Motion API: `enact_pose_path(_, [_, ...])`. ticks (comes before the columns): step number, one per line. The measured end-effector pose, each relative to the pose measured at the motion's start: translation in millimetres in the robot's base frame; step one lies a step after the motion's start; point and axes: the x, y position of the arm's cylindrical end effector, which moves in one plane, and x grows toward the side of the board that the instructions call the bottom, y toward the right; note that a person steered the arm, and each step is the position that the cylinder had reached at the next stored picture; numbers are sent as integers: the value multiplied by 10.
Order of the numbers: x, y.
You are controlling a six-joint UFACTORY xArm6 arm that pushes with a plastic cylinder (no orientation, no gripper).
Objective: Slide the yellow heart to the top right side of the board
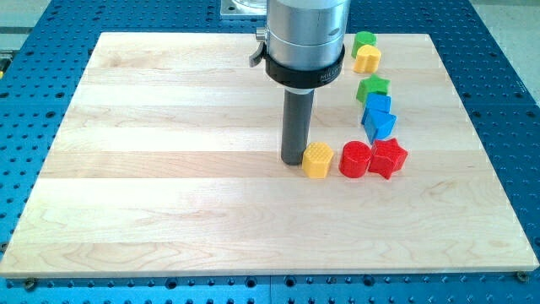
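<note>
The yellow heart [366,58] lies near the board's top right, touching a green block [364,40] just above it. My tip [293,162] rests on the board near the middle, far below and left of the heart. It touches the left side of a second yellow block [317,160], a ribbed hexagon-like piece. The rod rises from the tip to the arm's grey and black housing [305,38].
A green star-like block [372,87], a blue block [377,105] and a blue wedge-like block [380,124] form a column below the heart. A red cylinder [355,159] and a red star [387,158] sit right of the yellow hexagon. The wooden board [169,169] lies on a blue perforated table.
</note>
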Motion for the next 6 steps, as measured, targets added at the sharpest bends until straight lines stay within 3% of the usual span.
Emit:
enact_pose_path(1, [-10, 1])
enact_pose_path(2, [-534, 6])
enact_pose_path(4, [-1663, 582])
enact_pose_path(5, [-1858, 1345])
enact_pose_path(6, [-1799, 1563])
